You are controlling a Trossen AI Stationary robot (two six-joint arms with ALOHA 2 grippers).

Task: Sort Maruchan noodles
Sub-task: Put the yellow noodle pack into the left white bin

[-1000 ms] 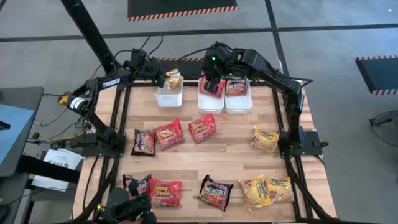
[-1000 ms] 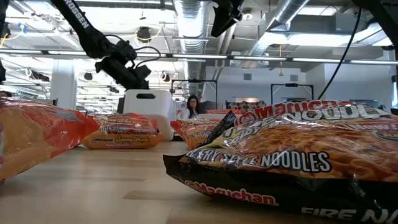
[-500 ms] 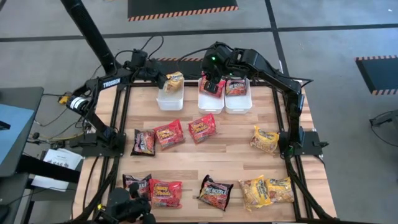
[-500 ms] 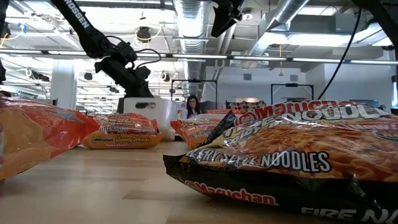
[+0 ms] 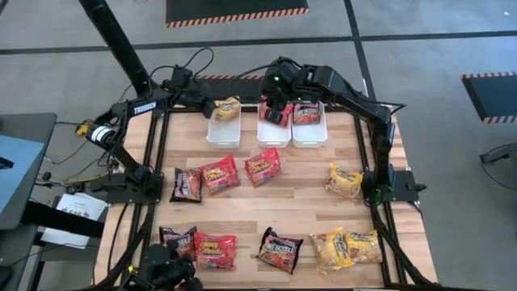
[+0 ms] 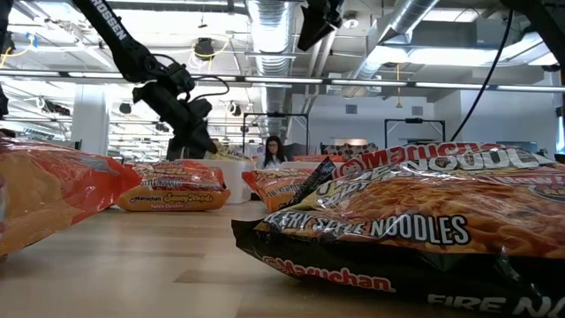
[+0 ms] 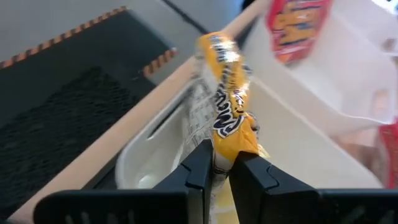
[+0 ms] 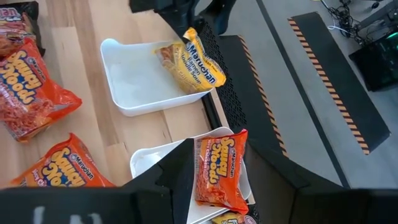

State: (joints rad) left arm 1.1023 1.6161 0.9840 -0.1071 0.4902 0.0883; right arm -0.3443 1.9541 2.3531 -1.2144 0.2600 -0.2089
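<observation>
Since a second ago the left gripper (image 5: 212,106) has carried its clamped yellow packet (image 5: 227,107), crinkled and glossy, slightly lower over the left bin (image 5: 221,129). At its 3 o'clock, the right gripper (image 5: 273,111) hovers empty above a red packet (image 5: 279,114) in the middle bin (image 5: 273,134).

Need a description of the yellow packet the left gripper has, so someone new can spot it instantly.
Start at the three white bins along the table's far edge and take the leftmost bin. The yellow packet hangs over its far rim, pinched in the left gripper. It is the only yellow packet at the bins; the right gripper next door holds nothing.
</observation>
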